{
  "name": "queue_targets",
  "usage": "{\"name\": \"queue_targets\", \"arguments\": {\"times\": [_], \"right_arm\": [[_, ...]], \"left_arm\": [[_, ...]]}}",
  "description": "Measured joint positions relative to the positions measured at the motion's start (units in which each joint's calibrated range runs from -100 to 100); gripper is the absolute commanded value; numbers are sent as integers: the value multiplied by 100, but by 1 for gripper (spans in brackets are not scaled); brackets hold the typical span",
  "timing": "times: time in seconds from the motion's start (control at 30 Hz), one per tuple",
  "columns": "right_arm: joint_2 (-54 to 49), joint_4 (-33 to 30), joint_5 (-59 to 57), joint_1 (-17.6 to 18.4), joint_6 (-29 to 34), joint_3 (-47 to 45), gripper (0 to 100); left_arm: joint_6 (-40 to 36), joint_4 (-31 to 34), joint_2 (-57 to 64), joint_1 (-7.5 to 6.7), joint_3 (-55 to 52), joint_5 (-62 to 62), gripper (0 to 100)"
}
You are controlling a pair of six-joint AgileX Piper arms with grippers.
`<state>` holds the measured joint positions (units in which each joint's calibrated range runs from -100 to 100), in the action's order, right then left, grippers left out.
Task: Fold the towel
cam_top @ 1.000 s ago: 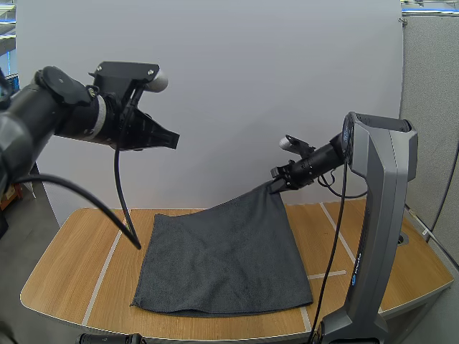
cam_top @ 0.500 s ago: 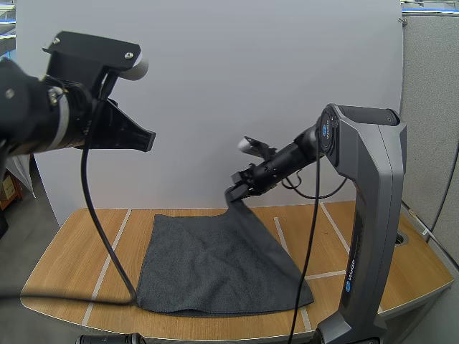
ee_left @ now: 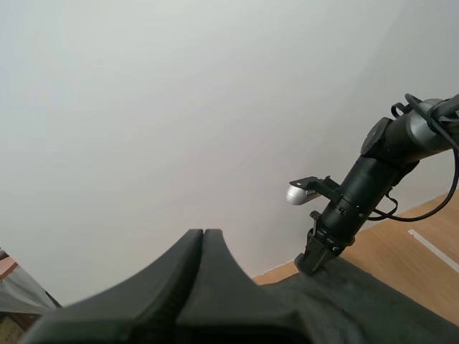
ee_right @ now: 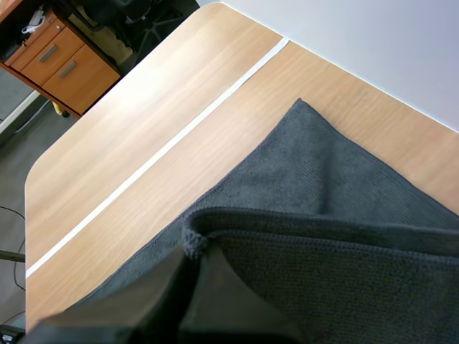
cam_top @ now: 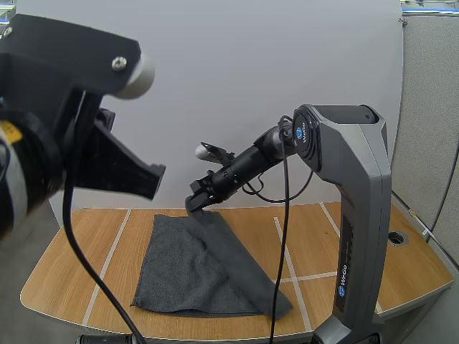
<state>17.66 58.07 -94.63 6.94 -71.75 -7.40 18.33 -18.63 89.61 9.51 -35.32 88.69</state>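
A dark grey towel lies on the wooden table, its right part lifted and drawn over toward the left. My right gripper is shut on the towel's raised corner, just above the towel's far left area. In the right wrist view the towel corner is pinched between the fingers, with the lower towel layer spread beneath. My left gripper hangs high over the table's left side, away from the towel. Its fingers lie together as one dark wedge, and past them the right gripper sits at the cloth.
White tape lines cross the tabletop. The right arm's grey base column stands at the front right, with a round hole in the table beside it. A wooden drawer unit stands on the floor beyond the table's edge.
My right gripper has carried the towel's corner from the right side leftward across the towel, folding it over. My left arm has risen and moved closer to the high camera.
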Motion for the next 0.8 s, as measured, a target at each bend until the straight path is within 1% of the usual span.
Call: {"name": "queue_targets", "arguments": {"times": [0.13, 0.23, 0.4, 0.57, 0.8], "right_arm": [[0, 13, 396, 108, 0, 0, 0], [0, 35, 984, 191, 0, 0, 0], [0, 39, 1781, 296, -10, 0, 0], [153, 48, 1922, 374, -7, 259, 0], [554, 70, 1922, 442, 153, 764, 0]], "left_arm": [[-173, 194, 81, 0, 0, 287, 0], [-368, 372, 89, 0, 0, 631, 0], [-479, 518, 89, 0, 0, 826, 0], [-509, 526, 89, 0, 0, 859, 0], [-518, 539, 89, 0, 0, 859, 0]]}}
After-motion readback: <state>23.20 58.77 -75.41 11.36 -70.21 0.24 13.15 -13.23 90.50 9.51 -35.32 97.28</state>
